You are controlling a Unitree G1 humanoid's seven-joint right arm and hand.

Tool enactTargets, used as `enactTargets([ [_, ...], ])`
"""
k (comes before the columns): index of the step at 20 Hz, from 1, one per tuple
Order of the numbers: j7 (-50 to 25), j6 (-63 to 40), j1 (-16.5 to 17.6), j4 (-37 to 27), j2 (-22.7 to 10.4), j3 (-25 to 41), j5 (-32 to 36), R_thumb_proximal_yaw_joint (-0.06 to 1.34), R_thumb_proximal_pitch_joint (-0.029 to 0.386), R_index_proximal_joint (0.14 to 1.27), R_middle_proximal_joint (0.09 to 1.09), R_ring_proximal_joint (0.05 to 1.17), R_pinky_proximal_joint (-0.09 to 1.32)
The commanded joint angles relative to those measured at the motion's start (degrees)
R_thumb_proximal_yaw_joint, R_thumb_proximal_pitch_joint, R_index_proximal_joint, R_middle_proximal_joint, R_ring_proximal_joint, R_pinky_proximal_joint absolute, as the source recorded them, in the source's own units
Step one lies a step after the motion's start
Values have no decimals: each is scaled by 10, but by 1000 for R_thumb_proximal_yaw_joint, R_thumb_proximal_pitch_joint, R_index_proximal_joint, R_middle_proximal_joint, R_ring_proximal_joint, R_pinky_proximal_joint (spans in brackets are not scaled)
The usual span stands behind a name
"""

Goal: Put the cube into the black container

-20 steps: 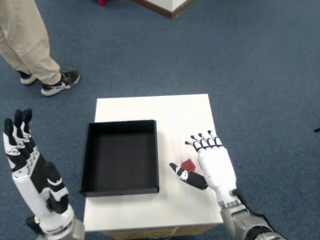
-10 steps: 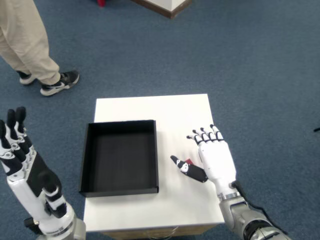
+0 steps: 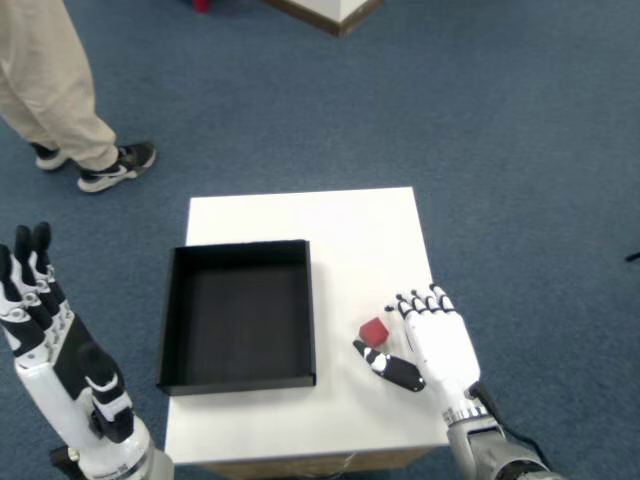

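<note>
A small red cube (image 3: 374, 331) lies on the white table (image 3: 340, 225), just right of the black container (image 3: 311, 312). The container is a shallow square tray and nothing lies in it. My right hand (image 3: 436, 345) hovers at the table's right front, palm turned toward the cube, fingers (image 3: 420, 304) apart. Its thumb (image 3: 391, 368) reaches out just below the cube. The cube sits in the gap between thumb and fingers, and I see no finger closed on it. The hand looks open.
My left hand (image 3: 58, 365) is raised off the table's left front corner, fingers straight. A person's legs (image 3: 50, 80) and dark shoe (image 3: 118, 166) stand on the blue carpet at the far left. A wooden base (image 3: 335, 12) is at the top.
My right hand has come down toward the table and shifted slightly. The cube, half hidden by the thumb half a second ago, now shows fully. The left hand dropped a little.
</note>
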Motion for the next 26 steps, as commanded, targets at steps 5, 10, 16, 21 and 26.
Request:
enactTargets([
  [5, -8, 18, 3, -24, -6, -12, -7, 261, -19, 576, 341, 293, 140],
  [10, -7, 22, 11, -30, -4, -15, -7, 266, -19, 591, 338, 290, 136],
  [16, -4, 25, 8, -44, -3, -12, -11, 260, -18, 608, 344, 298, 142],
  [21, 3, 31, 4, -49, -3, -11, -10, 261, -17, 625, 346, 299, 142],
  [26, 9, 35, -9, -59, -4, -6, -1, 260, -16, 639, 353, 301, 154],
])
